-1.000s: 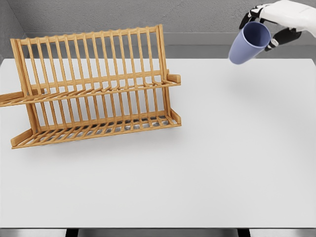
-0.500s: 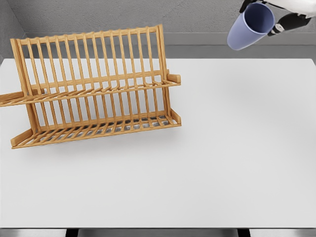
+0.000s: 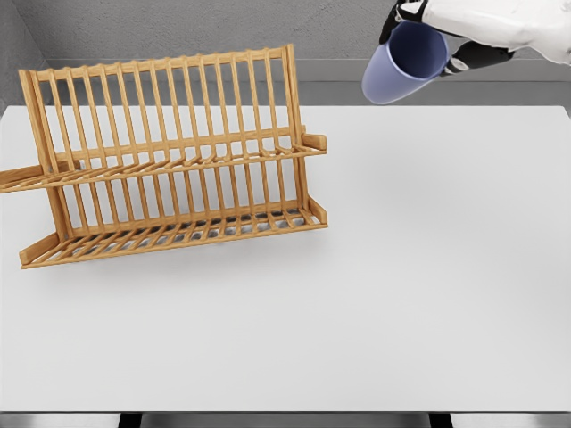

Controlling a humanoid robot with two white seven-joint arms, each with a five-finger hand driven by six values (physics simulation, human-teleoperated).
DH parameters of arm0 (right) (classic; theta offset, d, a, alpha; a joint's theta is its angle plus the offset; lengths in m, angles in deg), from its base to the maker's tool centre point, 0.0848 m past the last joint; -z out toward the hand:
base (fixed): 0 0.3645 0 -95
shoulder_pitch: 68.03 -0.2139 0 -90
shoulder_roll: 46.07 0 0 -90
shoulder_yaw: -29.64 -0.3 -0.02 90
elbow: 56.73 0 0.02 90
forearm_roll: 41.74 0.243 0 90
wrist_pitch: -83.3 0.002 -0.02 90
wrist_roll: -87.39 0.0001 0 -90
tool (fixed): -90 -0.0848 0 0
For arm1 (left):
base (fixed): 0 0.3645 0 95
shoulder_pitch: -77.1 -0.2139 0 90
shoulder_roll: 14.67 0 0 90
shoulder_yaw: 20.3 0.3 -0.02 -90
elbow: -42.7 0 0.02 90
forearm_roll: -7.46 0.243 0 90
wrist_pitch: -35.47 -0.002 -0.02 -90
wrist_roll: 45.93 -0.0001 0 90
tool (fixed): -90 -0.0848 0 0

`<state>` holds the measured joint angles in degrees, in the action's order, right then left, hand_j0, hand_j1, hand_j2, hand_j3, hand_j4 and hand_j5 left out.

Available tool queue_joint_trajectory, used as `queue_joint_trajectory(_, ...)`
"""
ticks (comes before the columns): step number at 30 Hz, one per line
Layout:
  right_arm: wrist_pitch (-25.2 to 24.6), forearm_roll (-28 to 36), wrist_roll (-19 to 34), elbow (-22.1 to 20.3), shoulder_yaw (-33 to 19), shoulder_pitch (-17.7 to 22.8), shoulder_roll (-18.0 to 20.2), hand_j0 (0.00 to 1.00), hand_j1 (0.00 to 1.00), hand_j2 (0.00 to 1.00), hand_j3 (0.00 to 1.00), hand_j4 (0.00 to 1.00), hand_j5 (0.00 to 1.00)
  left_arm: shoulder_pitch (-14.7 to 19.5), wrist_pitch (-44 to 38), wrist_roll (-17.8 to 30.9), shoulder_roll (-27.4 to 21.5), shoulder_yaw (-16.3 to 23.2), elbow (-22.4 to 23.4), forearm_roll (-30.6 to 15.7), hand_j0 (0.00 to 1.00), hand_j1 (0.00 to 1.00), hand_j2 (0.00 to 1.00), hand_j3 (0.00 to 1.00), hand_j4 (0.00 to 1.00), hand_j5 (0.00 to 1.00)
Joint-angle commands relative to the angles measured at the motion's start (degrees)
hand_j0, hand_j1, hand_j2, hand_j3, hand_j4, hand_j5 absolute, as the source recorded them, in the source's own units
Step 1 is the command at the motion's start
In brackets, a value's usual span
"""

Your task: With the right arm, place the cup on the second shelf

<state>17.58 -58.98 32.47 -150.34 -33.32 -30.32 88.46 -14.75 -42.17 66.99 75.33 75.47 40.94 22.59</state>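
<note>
My right hand (image 3: 446, 27) is up at the top right of the view, its fingers wrapped round the pale blue plastic cup (image 3: 403, 65), and I have the cup in a firm grasp near its rim. The cup hangs in the air, well above the white tabletop (image 3: 401, 285), touching nothing but my hand. It is tilted hard over, the open mouth turned up and to the right toward my palm, the closed base pointing down and to the left. I can see into its darker blue inside. My white forearm runs off the right edge of the picture. Off to the left stands the slatted wooden two-tier dish rack (image 3: 169, 152), resting on the tabletop with its tall back of upright bars and two sloping shelves in front. The upper shelf (image 3: 178, 165) sits about halfway up the rack, the lower shelf (image 3: 178, 234) just above the tabletop. Cup and rack are apart: the cup is to the right of the rack's right end and about level with the tops of its bars.
</note>
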Motion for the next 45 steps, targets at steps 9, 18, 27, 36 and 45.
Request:
queue_joint_trajectory(9,-0.2,0.28,-0.08,-3.86,0.03,0.0,-3.22,0.53,0.53,0.53,0.53,0.53,0.53,0.0,0.03,-0.07,0.0,0.03,0.0,-0.01,1.0,1.0,1.0,1.0,1.0,1.0)
queue_joint_trajectory(18,-0.2,0.28,-0.08,-4.38,0.56,0.18,-6.74,0.53,0.53,0.53,0.53,0.53,0.53,0.0,0.03,0.02,0.0,0.03,0.0,-0.01,1.0,1.0,1.0,1.0,1.0,1.0)
queue_joint_trajectory(27,-0.2,0.28,-0.08,-4.38,2.23,0.18,-9.73,0.52,0.52,0.52,0.52,0.52,0.52,0.0,0.03,0.02,0.0,0.03,0.0,-0.01,1.0,1.0,1.0,1.0,1.0,1.0)
queue_joint_trajectory(36,-0.2,0.28,-0.08,-4.21,5.57,0.79,-11.05,0.53,0.53,0.53,0.53,0.53,0.53,0.0,0.03,0.02,0.0,0.03,0.0,-0.01,1.0,1.0,1.0,1.0,1.0,1.0)
queue_joint_trajectory(45,-0.11,0.01,-0.08,-3.86,6.8,1.76,-10.96,0.54,0.54,0.54,0.54,0.54,0.54,0.0,0.03,0.02,0.0,0.03,0.0,-0.01,1.0,1.0,1.0,1.0,1.0,1.0)
